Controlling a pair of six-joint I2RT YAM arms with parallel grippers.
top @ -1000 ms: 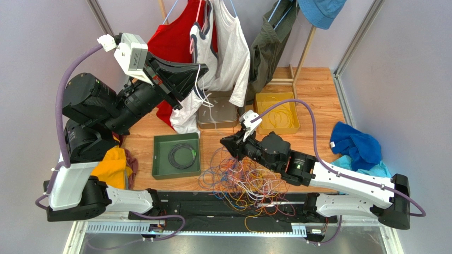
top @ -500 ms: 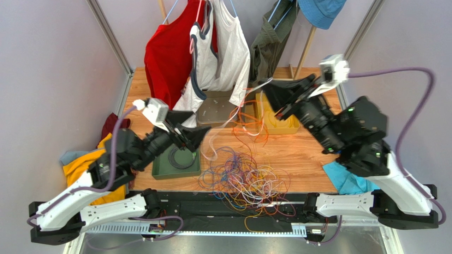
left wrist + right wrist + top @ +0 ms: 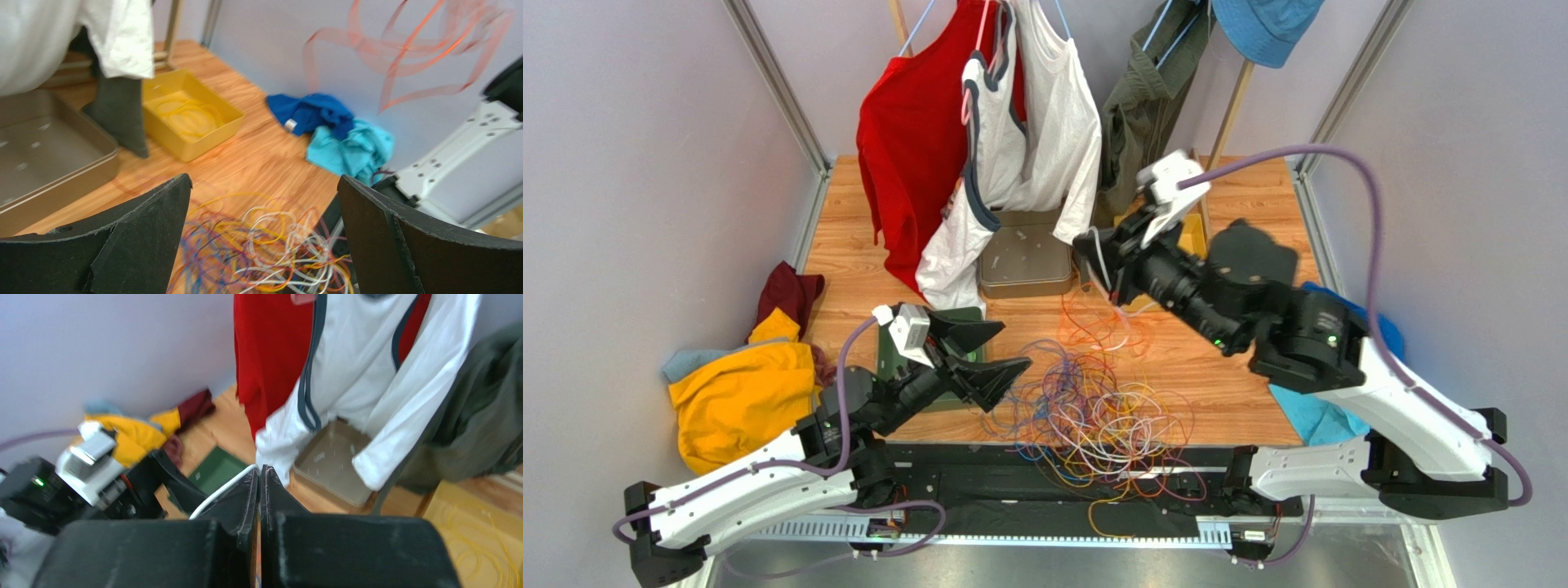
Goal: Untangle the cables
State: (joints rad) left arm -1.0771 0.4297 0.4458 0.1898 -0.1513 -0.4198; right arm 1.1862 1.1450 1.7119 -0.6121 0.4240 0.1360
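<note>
The cables lie in a loose many-coloured snarl at the table's near edge, also blurred in the left wrist view as the cables. My left gripper hovers well above the table at the snarl's left side, wide open with nothing between its fingers. My right gripper is raised over the back middle, shut on cables: orange strands hang from it down to the snarl. In the right wrist view a white cable runs out of the shut right gripper.
A tan tray sits under hanging red and white garments. A yellow tray holds a yellow coil. A green tray lies behind my left gripper. Cloth heaps lie left and right.
My left arm dropped from high at the back left to the snarl's left side and its gripper opened. My right arm rose from the snarl, lifting orange strands, then swung to the back middle.
</note>
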